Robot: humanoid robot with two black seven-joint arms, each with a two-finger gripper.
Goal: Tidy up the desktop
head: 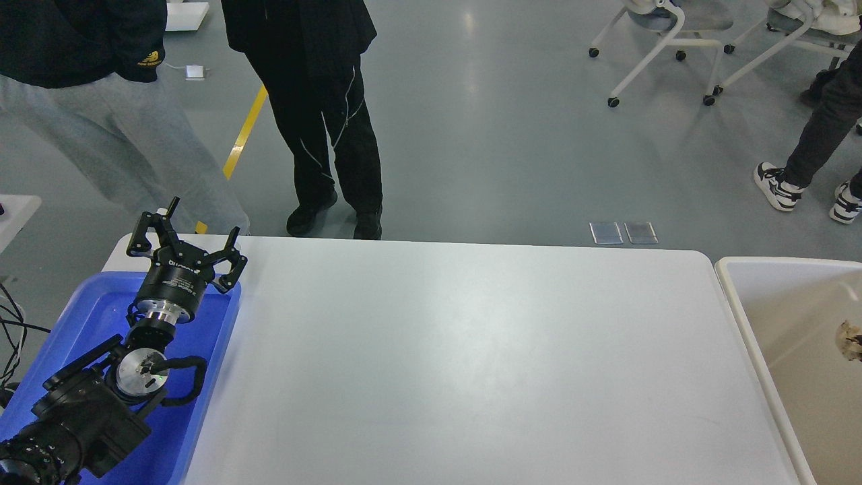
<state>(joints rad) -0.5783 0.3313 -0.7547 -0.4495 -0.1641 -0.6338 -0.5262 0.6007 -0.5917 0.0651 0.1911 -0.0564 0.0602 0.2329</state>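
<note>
The desktop (471, 357) is a wide, plain white tabletop with rounded corners, and nothing lies on its surface. My left gripper (201, 219) is open and empty, held above the far end of the blue tray (202, 377) at the table's left side. A small crumpled beige-and-dark item (850, 340) is inside the white-rimmed beige bin (741, 316) at the right edge. My right gripper is out of view.
Two people stand just beyond the table's far edge, one in black trousers (330, 148), one in grey trousers (128, 141). Wheeled chairs (660, 40) and a seated person's legs (808, 155) are at the far right. Cables (13, 330) hang at the left.
</note>
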